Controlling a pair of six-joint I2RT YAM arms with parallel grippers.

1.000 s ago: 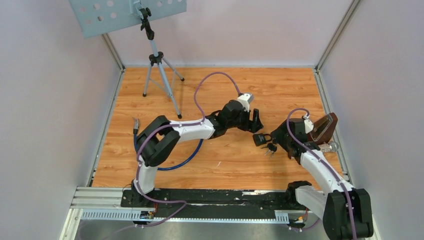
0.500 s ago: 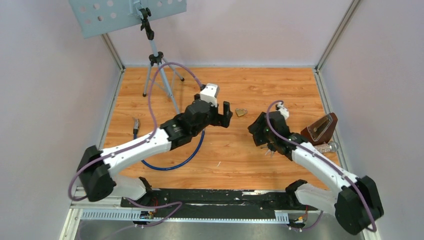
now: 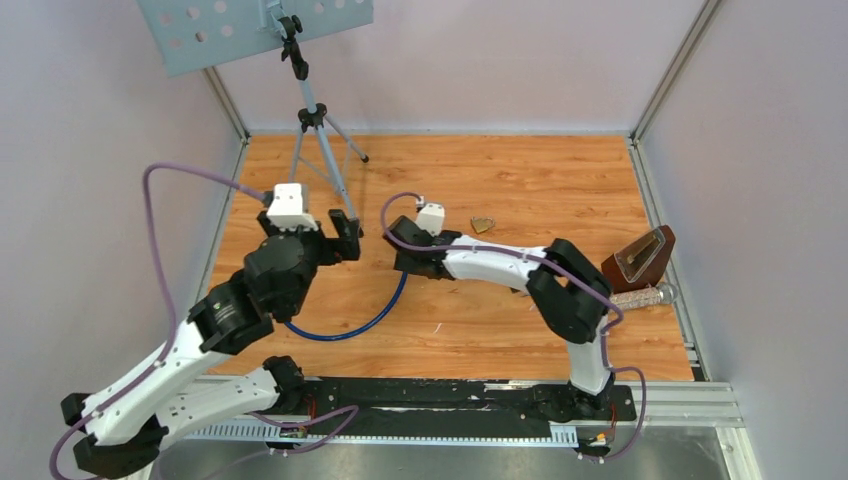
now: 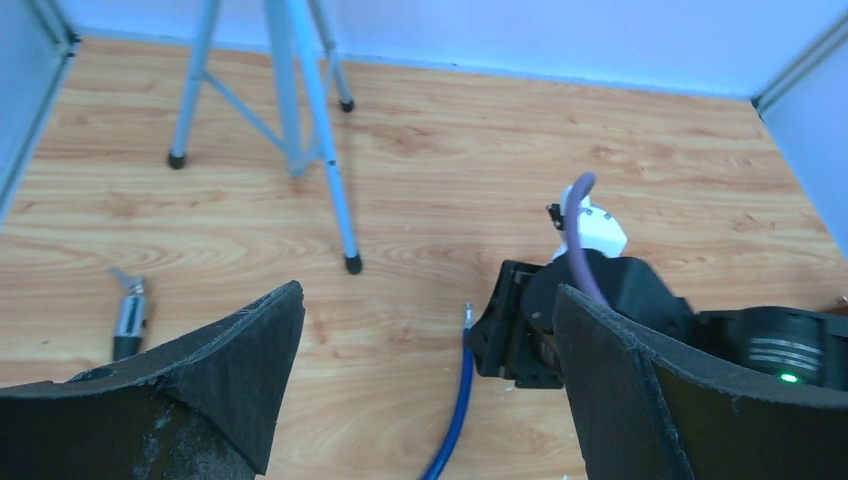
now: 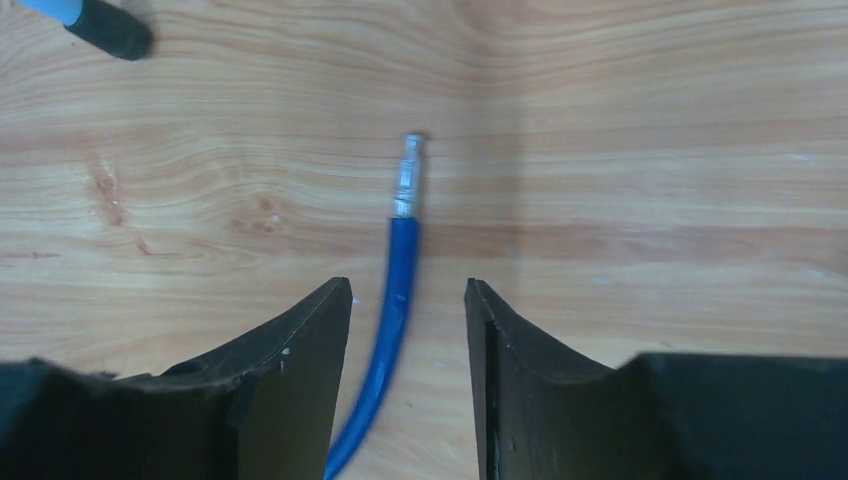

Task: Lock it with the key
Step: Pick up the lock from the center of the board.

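A blue cable (image 3: pixel 372 320) with a metal tip (image 5: pixel 410 170) lies looped on the wooden floor. Its other metal end (image 4: pixel 130 315) lies at the left. My right gripper (image 5: pixel 408 290) is open and low over the floor. Its jaws stand either side of the cable just behind the tip, not touching it. It also shows in the top view (image 3: pixel 400 258) and the left wrist view (image 4: pixel 520 330). My left gripper (image 3: pixel 342 238) is wide open and empty, just left of the right gripper, above the floor (image 4: pixel 425 300). The padlock and keys do not show clearly; the right arm covers their spot.
A music stand tripod (image 3: pixel 320 150) stands at the back left, one foot (image 4: pixel 353 265) near the cable tip. A small brass piece (image 3: pixel 483 224) lies mid-floor. A brown metronome (image 3: pixel 640 258) and a clear object (image 3: pixel 650 295) sit by the right wall.
Both arms have swung left. The right gripper left the padlock and keys and now straddles the blue cable's tip. The left gripper moved from centre to the left.
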